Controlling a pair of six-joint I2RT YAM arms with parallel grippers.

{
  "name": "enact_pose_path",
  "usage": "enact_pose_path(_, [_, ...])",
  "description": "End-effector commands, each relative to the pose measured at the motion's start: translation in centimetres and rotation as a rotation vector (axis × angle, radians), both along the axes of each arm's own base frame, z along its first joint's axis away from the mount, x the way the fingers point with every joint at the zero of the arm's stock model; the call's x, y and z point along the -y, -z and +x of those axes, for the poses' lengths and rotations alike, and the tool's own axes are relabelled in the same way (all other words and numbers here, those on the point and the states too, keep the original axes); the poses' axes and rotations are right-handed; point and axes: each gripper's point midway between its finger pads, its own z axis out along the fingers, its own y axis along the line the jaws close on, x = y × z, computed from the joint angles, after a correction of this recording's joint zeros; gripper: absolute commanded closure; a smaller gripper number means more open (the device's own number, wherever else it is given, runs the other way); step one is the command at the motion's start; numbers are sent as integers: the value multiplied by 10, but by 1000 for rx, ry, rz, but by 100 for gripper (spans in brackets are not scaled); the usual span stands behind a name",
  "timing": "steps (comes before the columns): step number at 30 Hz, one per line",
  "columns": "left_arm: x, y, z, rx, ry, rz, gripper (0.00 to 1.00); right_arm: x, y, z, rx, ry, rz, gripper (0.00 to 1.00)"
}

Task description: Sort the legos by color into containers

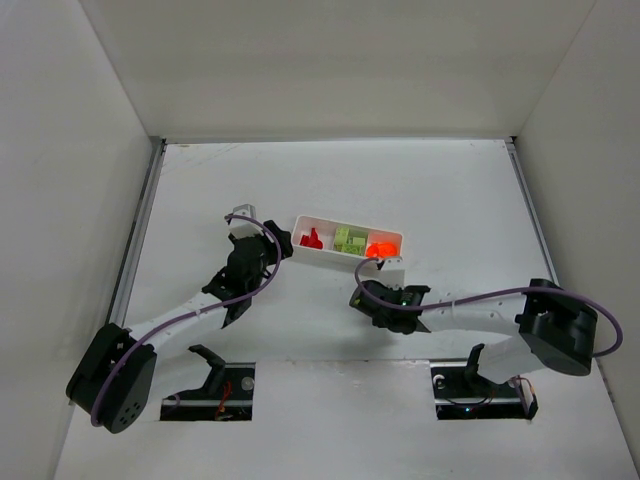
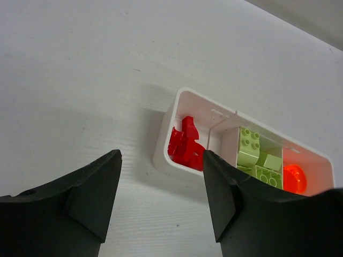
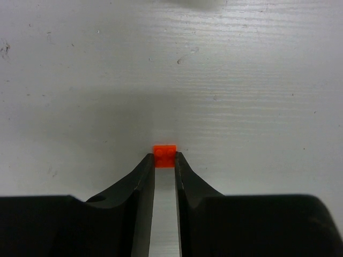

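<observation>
Right wrist view: my right gripper [image 3: 165, 157] was pinched shut on an orange lego [image 3: 164, 160]; my left gripper [image 2: 161, 160] stood half open, holding nothing, near the tray [image 2: 203, 99].

No writing, label, brand mark, number or sign is showing clearly enough to read in any of the three views.
</observation>
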Motion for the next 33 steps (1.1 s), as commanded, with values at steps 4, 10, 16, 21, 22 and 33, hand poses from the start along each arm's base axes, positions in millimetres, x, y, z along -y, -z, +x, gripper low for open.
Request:
enact_pose_path(4, [-1, -10, 1, 39, -3, -35, 40, 0, -13, -4, 18, -9, 4, 80])
enact_pose_path(10, [0, -7, 2, 31, -2, -30, 40, -11, -74, 30, 163, -14, 119, 80])
enact_pose_path(16, [-4, -6, 3, 28, -17, -26, 40, -10, -115, 101, 306, 23, 171, 81])
enact_pose_path(21, [-6, -4, 4, 24, -23, -24, 39, -4, -131, 152, 382, 72, 182, 80])
enact_pose_path(22, [-6, -4, 4, 24, -25, -24, 38, -5, -129, 159, 383, 75, 183, 80])
enact_pose_path(33, [-10, 6, 7, 1, -45, -8, 29, 8, -133, 179, 424, 125, 165, 53])
